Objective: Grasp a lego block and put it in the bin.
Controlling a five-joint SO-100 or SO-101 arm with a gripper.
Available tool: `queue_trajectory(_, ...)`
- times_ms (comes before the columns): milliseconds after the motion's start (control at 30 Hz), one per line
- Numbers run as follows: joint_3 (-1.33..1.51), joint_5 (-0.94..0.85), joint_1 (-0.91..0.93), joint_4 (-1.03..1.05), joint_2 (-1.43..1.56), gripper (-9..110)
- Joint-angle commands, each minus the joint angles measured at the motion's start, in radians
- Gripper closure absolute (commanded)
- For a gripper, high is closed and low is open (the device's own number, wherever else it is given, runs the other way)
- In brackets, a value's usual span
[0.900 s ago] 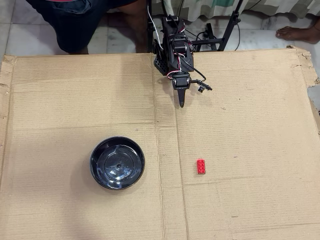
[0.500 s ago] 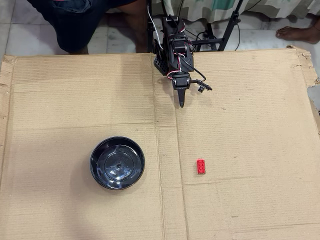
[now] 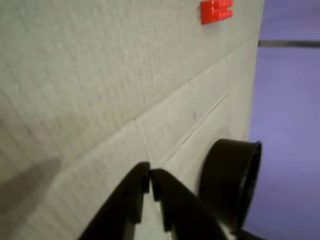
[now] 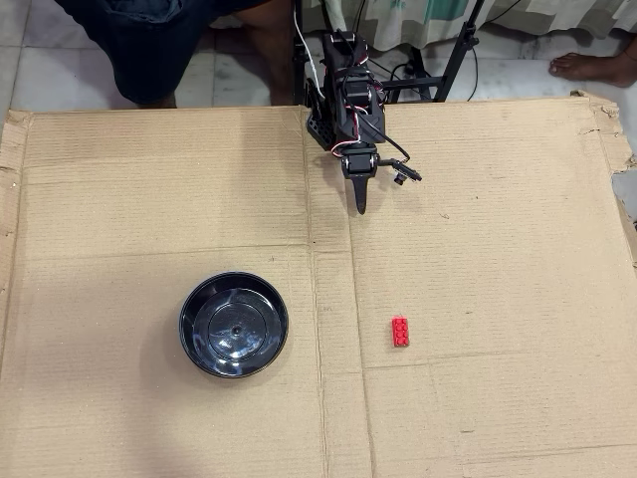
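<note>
Overhead view: brick (image 4: 400, 332) lies lower centre, bowl (image 4: 234, 325) well left; jaws (image 4: 360, 207) at upper centre, closed, holding nothing.

Home floor setup, flattened cardboard sheet (image 4: 149, 199) over pale floor tiles (image 4: 40, 60), bare foot (image 4: 595, 66) far right, seated person (image 4: 159, 40) far left

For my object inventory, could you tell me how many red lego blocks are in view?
1. The lego block lies on the cardboard, right of the bin in the overhead view, apart from the gripper. None seems hidden.
</note>
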Motion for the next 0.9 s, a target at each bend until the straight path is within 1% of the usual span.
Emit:
queue_trajectory(0, -0.017, 0.074, -0.009, -0.014, 0.009, 101)
queue_trajectory(200, -0.091, 0.172, -0.009, -0.014, 0.008, 101)
queue_trajectory(400, -0.147, 0.423, -0.009, -0.017, 0.006, 101)
queue_trajectory(500, -0.155, 0.543, -0.009, -0.060, 0.005, 101)
queue_trajectory(733, -0.163, 0.767, -0.009, -0.077, -0.002, 101)
queue_trajectory(867, -0.232, 0.905, -0.009, -0.077, -0.077, 101)
